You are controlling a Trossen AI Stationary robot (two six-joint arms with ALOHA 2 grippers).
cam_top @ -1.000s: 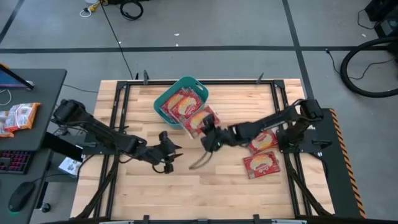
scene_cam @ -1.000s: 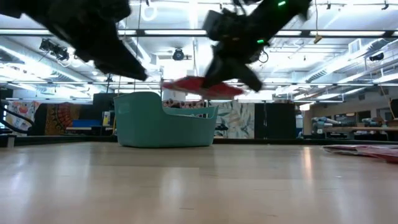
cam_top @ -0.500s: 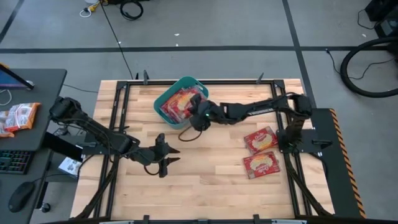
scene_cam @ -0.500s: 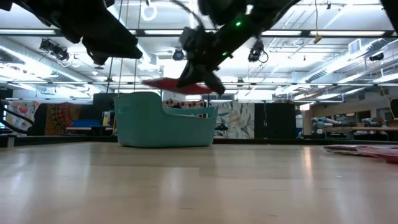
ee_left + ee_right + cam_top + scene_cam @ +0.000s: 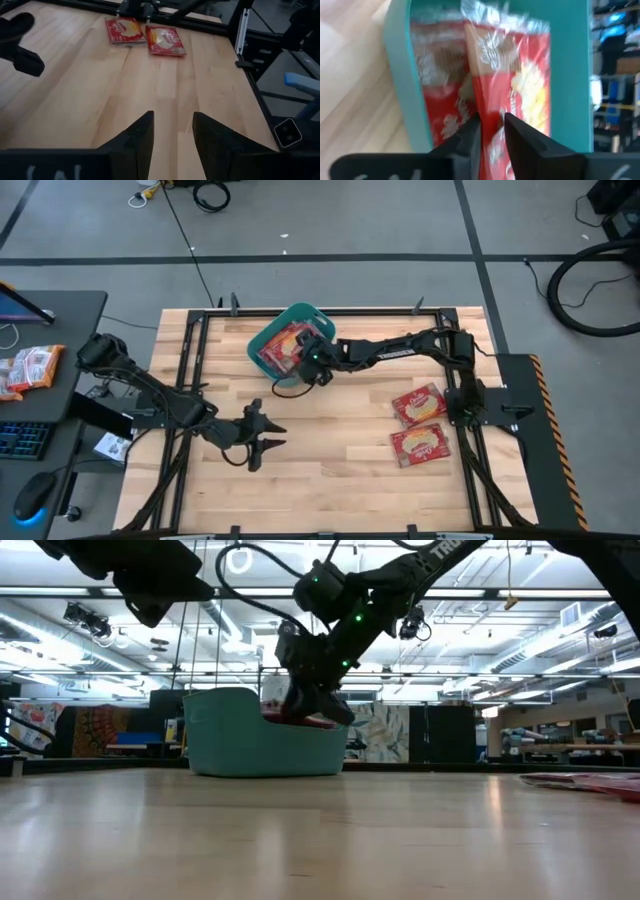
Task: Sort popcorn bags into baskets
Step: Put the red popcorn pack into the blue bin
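The teal tub (image 5: 268, 338) (image 5: 250, 740) stands near the table's far edge, with several red popcorn bags (image 5: 285, 345) lying in it. My right gripper (image 5: 314, 362) (image 5: 312, 710) reaches over the tub's right rim, opening on one more red bag (image 5: 492, 107). Two other bags (image 5: 420, 405) (image 5: 421, 444) lie flat on the table's right side; the left wrist view shows them too (image 5: 125, 30) (image 5: 165, 40). My left gripper (image 5: 264, 436) (image 5: 172, 135) hovers open over bare wood at the table's near left. My right gripper's fingers are opening, with the red bag's near edge (image 5: 490, 125) loose between them. It comes slanting down from the table's right. The bag tilts down into the tub, with its far part over the bags lying there (image 5: 445, 90).
A dark cable loop (image 5: 290, 385) hangs below the right gripper over the table. Black frame rails (image 5: 200, 350) run along the table's sides. A side desk at the left carries orange-white snack packets (image 5: 30, 367), a keyboard and a mouse. Bare wood (image 5: 330, 460) lies at the table's middle and near side.
My right gripper has carried the red bag from the table's middle toward the far left, up to the tub, and then lowered it past the rim; the bag now tips into the tub. My left gripper has drifted slightly toward the table's near left.
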